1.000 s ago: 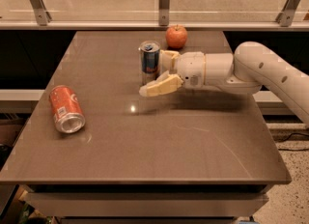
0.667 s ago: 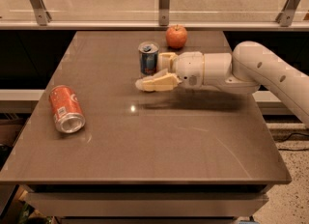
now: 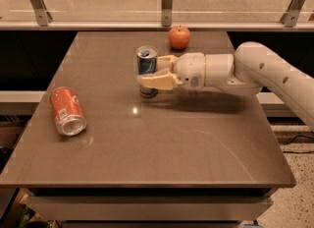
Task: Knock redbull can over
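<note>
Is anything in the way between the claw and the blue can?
Nothing is. The claw is right at the upright redbull can, one finger crossing in front of it. The apple and the orange can sit apart.

So the table (image 3: 186, 143) was a plain rectangular one with a smooth grey-brown top. A slim blue-and-silver redbull can (image 3: 146, 62) stood upright on it toward the back middle, and a round red apple (image 3: 179, 37) sat behind it near the far edge. A wider orange-red soda can (image 3: 67, 110) lay on its side over by the left edge, well apart. The cream-coloured gripper (image 3: 150, 71) hung just above the top, fingers spread either side of the redbull can.
</note>
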You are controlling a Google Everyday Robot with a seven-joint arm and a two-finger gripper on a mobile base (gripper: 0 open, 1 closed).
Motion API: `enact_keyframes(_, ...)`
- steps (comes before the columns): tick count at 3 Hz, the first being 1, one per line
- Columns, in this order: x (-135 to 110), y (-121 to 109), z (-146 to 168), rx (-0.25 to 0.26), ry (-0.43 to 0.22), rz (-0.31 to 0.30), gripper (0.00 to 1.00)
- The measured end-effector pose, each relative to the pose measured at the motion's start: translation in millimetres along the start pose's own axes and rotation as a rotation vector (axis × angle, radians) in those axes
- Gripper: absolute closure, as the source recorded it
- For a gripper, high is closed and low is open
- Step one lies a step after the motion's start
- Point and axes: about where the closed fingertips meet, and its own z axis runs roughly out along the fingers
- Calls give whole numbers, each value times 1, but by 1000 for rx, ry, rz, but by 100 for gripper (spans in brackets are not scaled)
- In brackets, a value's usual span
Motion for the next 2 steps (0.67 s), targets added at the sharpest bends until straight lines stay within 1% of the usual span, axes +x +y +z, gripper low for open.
enact_keyframes(1,-9,-3,-8,33,39,-3,100)
enact_keyframes(2,-19,-9,-15,76,97,-4,100)
